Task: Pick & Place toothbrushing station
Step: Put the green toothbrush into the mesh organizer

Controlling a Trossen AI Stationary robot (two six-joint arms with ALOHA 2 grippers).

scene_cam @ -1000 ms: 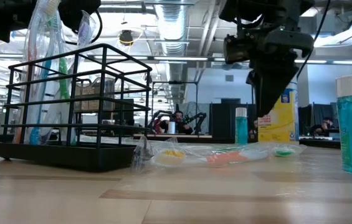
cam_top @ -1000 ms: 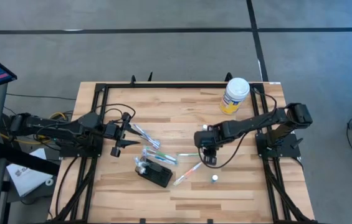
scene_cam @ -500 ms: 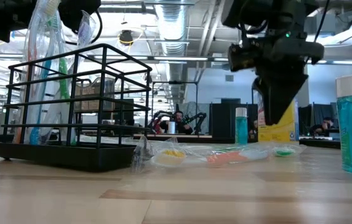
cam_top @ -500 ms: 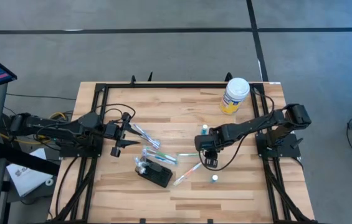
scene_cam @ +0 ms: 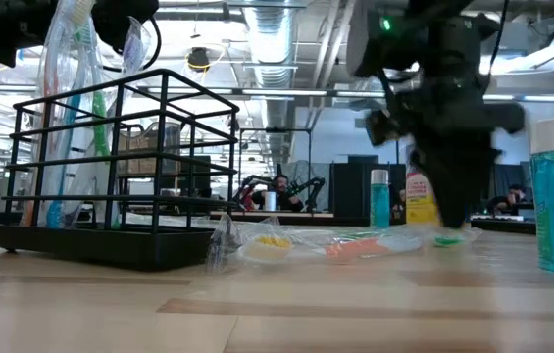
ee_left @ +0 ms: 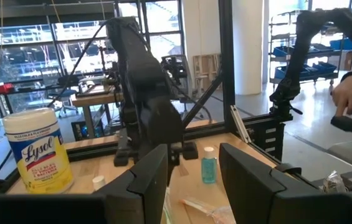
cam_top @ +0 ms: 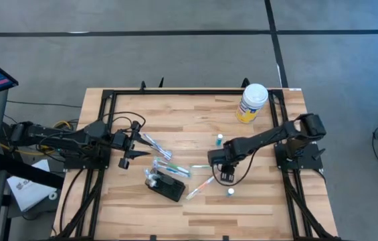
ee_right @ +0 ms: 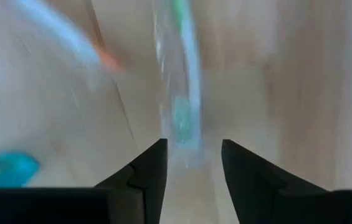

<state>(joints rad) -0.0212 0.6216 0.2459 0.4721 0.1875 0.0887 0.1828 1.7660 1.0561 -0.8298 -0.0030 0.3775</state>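
Toothbrushing station point(cam_top: 165, 187) sits in the high view on the near-centre of the table point(cam_top: 195, 114), a small black holder with wrapped toothbrushes lying beside it. I see the right gripper point(cam_top: 223, 173) lowered over a wrapped toothbrush point(cam_top: 201, 188) just right of the station; the left gripper point(cam_top: 126, 148) waits over the table's left side, near other wrapped brushes.

Low view: I see the station as a black wire rack point(scene_cam: 110, 167) with brushes standing in it, and the right gripper point(scene_cam: 451, 211) down at table level over the wrapped pieces.

Left wrist view: my left fingers point(ee_left: 147, 177) stand apart, nothing between them; a Lysol canister point(ee_left: 37, 149) and a small blue bottle point(ee_left: 209, 165) stand beyond.

Right wrist view: my right fingers point(ee_right: 151, 168) are spread, with the green-tipped wrapped brush point(ee_right: 179, 112) lined up in the gap, not yet pinched.

Risk, as I judge it: the slick wrapper may slide or roll as the fingers close, giving an off-centre pinch; descending too far would press the fingertips into the wood
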